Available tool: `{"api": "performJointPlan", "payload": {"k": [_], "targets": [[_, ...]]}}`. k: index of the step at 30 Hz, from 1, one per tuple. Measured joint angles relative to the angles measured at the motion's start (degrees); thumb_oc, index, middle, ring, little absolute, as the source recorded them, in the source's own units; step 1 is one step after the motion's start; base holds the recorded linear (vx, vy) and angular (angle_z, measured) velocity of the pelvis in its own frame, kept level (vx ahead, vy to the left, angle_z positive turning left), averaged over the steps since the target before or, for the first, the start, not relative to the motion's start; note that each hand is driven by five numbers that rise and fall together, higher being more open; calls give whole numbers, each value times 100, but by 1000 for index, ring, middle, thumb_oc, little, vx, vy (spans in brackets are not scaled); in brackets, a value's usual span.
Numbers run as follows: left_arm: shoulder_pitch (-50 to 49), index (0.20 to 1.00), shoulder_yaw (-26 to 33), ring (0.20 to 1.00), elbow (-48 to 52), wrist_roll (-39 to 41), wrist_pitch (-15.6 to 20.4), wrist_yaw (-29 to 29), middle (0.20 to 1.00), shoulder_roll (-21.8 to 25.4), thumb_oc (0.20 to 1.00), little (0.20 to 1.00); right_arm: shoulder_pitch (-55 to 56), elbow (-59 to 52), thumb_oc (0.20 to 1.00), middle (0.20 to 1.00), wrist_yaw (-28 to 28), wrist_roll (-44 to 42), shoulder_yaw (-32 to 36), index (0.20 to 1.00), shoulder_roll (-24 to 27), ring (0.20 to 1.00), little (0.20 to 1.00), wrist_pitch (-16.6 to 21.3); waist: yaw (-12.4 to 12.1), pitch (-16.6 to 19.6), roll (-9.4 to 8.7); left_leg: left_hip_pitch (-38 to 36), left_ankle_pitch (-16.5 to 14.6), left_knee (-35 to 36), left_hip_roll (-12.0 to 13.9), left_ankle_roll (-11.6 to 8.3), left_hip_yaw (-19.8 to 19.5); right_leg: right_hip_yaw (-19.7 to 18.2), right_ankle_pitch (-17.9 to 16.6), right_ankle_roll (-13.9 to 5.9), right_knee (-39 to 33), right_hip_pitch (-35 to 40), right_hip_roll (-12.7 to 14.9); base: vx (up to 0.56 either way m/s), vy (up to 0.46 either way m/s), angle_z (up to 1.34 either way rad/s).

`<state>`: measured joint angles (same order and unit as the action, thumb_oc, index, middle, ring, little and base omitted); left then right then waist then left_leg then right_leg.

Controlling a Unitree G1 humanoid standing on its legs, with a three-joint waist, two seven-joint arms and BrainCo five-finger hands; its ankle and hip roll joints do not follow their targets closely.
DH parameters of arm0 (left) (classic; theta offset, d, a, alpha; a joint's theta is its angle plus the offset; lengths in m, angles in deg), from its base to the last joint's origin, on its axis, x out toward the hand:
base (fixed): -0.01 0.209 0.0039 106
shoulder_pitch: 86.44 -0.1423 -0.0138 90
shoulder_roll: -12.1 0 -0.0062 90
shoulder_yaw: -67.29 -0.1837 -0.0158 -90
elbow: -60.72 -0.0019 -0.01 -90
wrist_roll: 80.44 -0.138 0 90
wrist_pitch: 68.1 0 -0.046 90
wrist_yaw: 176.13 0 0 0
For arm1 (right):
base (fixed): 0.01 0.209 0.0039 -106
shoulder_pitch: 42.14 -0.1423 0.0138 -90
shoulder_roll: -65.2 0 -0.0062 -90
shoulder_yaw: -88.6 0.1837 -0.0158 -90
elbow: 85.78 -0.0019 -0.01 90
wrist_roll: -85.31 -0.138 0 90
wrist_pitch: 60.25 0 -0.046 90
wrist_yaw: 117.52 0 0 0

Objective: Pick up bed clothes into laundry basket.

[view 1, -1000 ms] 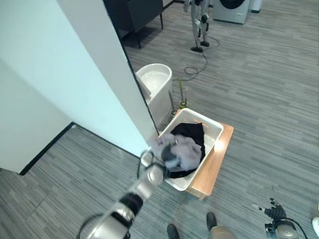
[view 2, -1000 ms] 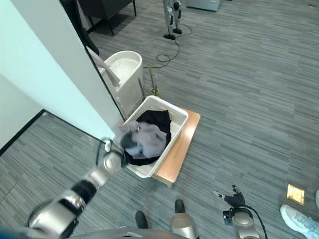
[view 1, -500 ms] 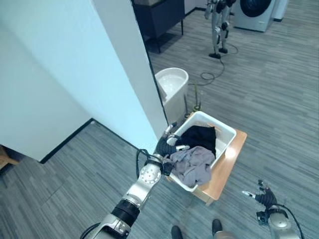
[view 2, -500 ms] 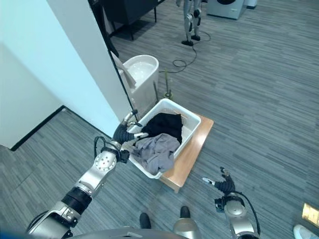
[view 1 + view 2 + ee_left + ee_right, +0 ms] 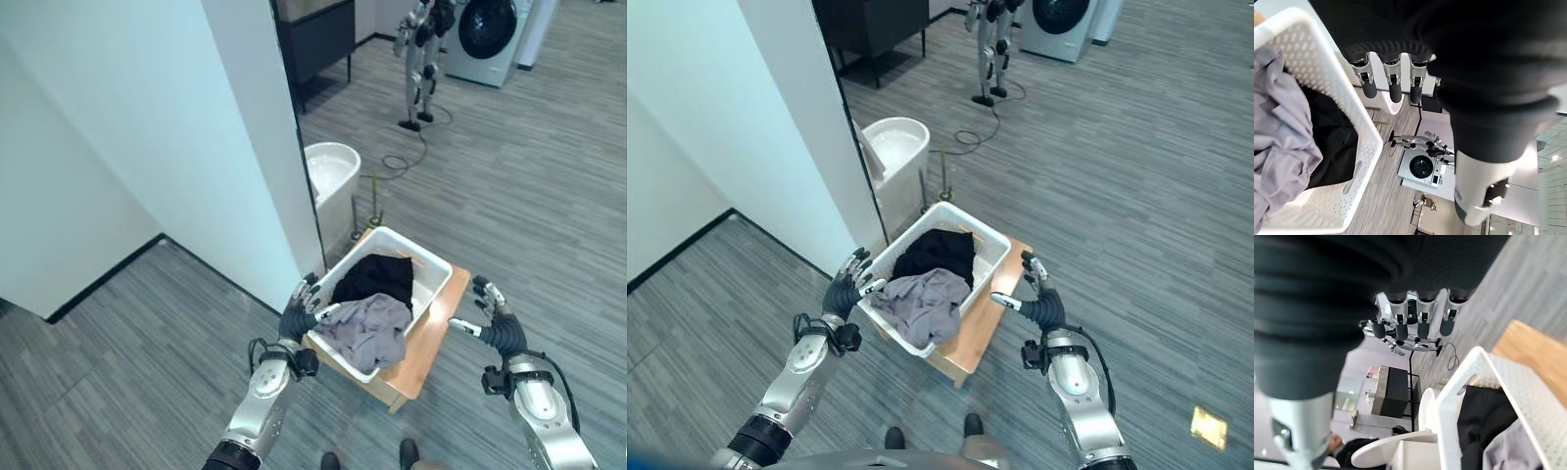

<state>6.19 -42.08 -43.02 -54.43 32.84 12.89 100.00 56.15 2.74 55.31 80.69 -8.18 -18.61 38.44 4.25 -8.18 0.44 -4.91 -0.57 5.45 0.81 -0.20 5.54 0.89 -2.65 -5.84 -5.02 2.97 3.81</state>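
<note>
The clothes, a grey garment (image 5: 367,330) and a black one (image 5: 376,277), lay in the white basket (image 5: 435,284), the grey heaped at the near end with a fold over the near rim, the black behind it. The basket sat on a low wooden stand (image 5: 427,346) beside a wall (image 5: 196,147), with a white bin (image 5: 328,176) beyond it. The left hand (image 5: 298,311) was at the basket's near left corner, fingers straight and spread, holding nothing. The right hand (image 5: 495,324) was out to the right of the stand, apart from the basket, also wide and empty.

Both garments looked soft, light and limp; they would sag and trail from any grip, so a bunched handful from the middle of the heap would hold better than an edge. The draped grey fold might slide out if the basket were tipped. The basket itself looked stiff and light, best taken by the slot handles (image 5: 1358,169) in its end walls
</note>
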Motion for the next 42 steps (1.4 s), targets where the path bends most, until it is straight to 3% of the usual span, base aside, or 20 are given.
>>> {"api": "performJointPlan", "payload": {"k": [1,3,6,7,8,10,13,17,18,19,20,21,23,27,30,33,35,36,37,42], "targets": [[125,1000,2,1000,79,-67,-3,118,1000,26,1000,1000,-167,-39,1000,1000,2,168,-97,1000,74,1000,1000,0,4,-94,135,60,16,-1,119,16,-63,-167,307,-244,1072,-592,-105,-22,-113,6],[261,1000,3,1000,102,-260,0,200,1000,54,1000,1000,-154,-55,1000,1000,6,246,-125,1000,78,1000,1000,1,19,-118,73,67,32,-2,84,19,-242,-382,567,-266,1461,-759,-88,-45,-242,47],[723,1000,-30,1000,-7,-493,1,454,1000,18,1000,1000,-143,-65,1000,1000,-111,359,-184,1000,82,1000,1000,1,82,-184,172,408,104,-203,147,-86,-1038,-2016,781,26,1466,-660,-419,-64,-191,123],[902,1000,-1,1000,19,-498,25,512,1000,46,1000,1000,-203,-57,1000,1000,-124,448,-305,1000,102,1000,1000,-8,-15,-267,88,429,228,-197,101,-138,-1375,-2188,738,13,1116,-470,-345,-105,-234,149],[960,1000,25,1000,42,-513,24,556,1000,88,1000,1000,-213,-55,1000,1000,-117,468,-369,1000,88,1000,1000,-4,-14,-263,-9,406,229,-195,34,-147,-1462,-2209,886,17,1017,-391,-299,-166,-374,116],[588,1000,254,1000,338,-602,27,594,1000,106,1000,1000,-454,50,1000,1000,-138,593,-557,1000,130,1000,1000,-5,-324,-248,199,391,255,-189,238,-167,-1631,-1849,764,173,775,-137,-443,-149,-320,57],[211,1000,364,1000,808,-587,67,565,1000,112,1000,1000,-558,188,1000,1000,-131,701,-566,1000,229,1000,1000,-42,-565,-263,229,531,318,-357,373,-115,-1925,-1452,587,361,492,78,-551,-128,-229,65],[-439,1000,450,1000,1282,-360,153,321,1000,93,1000,1000,-684,300,1000,1000,-169,700,-494,1000,368,1000,1000,-52,-897,-305,189,1086,715,-699,333,-455,-2335,-641,346,727,26,361,-766,-256,-137,117],[-330,1000,412,1000,1173,-360,135,271,1000,7,1000,1000,-654,388,1000,1000,-226,699,-482,1000,396,1000,1000,-55,-824,-351,110,1367,1149,-853,140,-558,-2244,-244,349,770,35,319,-685,-348,-84,180],[-315,1000,407,1000,1180,-357,158,244,1000,-19,1000,1000,-672,420,1000,1000,-239,698,-492,1000,421,1000,1000,-100,-818,-419,-7,1456,1465,-783,89,-337,-1789,33,353,882,19,307,-592,-370,-86,179],[-371,1000,422,1000,1192,-352,165,207,1000,84,1000,1000,-699,393,1000,1000,-225,710,-591,1000,378,1000,1000,-102,-900,-482,-146,1491,1004,-919,165,-9,-550,379,274,1041,-33,251,-474,-310,-62,143],[-415,1000,493,1000,1244,-353,164,165,1000,377,1000,1000,-756,196,1000,1000,-237,716,-627,1000,173,1000,1000,-100,-878,-569,-381,1467,559,-1571,268,-97,769,681,242,1088,-58,230,-299,-243,-51,135],[-458,1000,756,1000,1322,-347,167,117,1000,428,1000,1000,-761,-58,1000,1000,-244,851,-585,1000,154,1000,1000,-88,-614,-640,-517,1388,273,-2190,226,-276,541,1001,232,1072,-59,192,-205,-167,-20,129],[-518,1000,880,1000,1366,-179,174,62,1000,327,1000,1000,-735,-108,1000,1000,-347,931,-391,1000,273,1000,1000,-93,-382,-605,-478,789,-170,-2739,551,-728,463,1818,299,970,-55,193,-177,-103,56,113],[-470,1000,1016,1000,1467,-127,159,20,1000,20,1000,1000,-575,-302,1000,1000,-414,1003,-259,1000,432,1000,1000,-128,-210,-536,-268,340,-342,-2266,1310,-866,1800,3113,407,915,84,15,-65,-76,121,193],[-328,1000,1013,1000,1400,-127,90,18,1000,-85,1000,1000,-376,-448,1000,1000,-490,1038,-27,1000,455,1000,1000,-130,25,-472,-173,216,-288,-1837,1646,-792,3295,4497,385,753,237,106,294,-69,198,236],[-514,1000,1053,1000,1498,-120,119,54,1000,-205,1000,1000,-394,-382,1000,1000,-494,1050,370,1000,478,1000,1000,-129,-196,-260,277,264,91,-1301,1598,-349,3315,4313,417,702,782,-159,440,-84,291,191],[-637,1000,1138,1000,1546,-32,110,93,1000,-128,1000,1000,-449,-388,1000,1000,-529,1054,475,1000,447,1000,1000,-156,-176,-207,345,286,56,-1111,1464,-396,3195,4284,419,704,909,-193,504,-138,224,130],[-730,1000,1174,1000,1555,44,96,94,1000,-15,1000,1000,-453,-463,1000,1000,-603,1077,383,1000,461,1000,1000,-200,-296,-200,222,385,126,-941,1221,-294,2720,4283,444,690,1245,-310,822,-123,189,135],[-757,1000,1569,1000,1436,59,44,-26,1000,341,1000,1000,-892,-262,1000,1000,-564,1131,112,1000,83,1000,1000,-207,-587,-114,-160,675,2,-741,533,-113,2003,4095,390,565,1943,-352,1531,119,220,102]]}}
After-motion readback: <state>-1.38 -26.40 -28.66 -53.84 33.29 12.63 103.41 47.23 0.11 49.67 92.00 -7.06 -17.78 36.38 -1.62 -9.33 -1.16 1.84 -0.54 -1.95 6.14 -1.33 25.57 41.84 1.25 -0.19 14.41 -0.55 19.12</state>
